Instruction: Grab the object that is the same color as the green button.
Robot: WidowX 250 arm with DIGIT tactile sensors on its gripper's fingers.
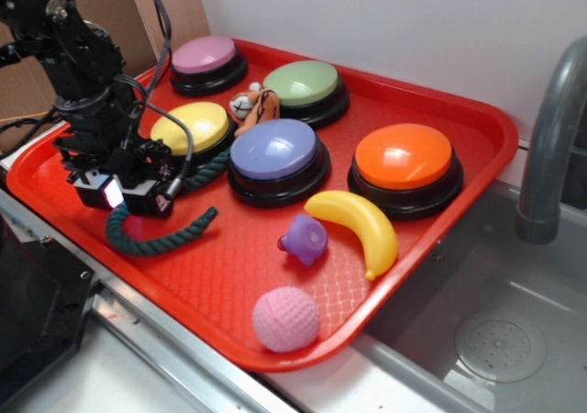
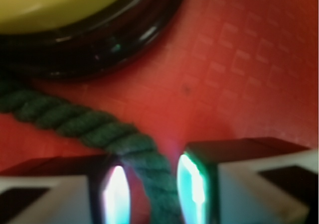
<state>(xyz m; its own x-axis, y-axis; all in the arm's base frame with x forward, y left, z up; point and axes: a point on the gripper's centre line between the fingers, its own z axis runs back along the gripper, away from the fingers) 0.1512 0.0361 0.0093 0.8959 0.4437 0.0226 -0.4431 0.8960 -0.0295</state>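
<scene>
Dark green twisted rope piece (image 1: 156, 241): you find it lying on the red plastic tray (image 1: 275, 275), curling beside the yellow-topped button (image 1: 191, 127). Your black gripper (image 1: 117, 195) straddles it, fingers (image 2: 197, 184) spread on either side, not yet pinching. Pale sage-green domed button (image 1: 303, 83): beyond the yellow-topped one.

Five round domed plastic buttons (image 1: 273, 149), one twisted dark green rope (image 1: 156, 239), one yellow banana (image 1: 359, 226), one pink dimpled ball (image 1: 286, 318), one purple toy (image 1: 304, 239).
</scene>
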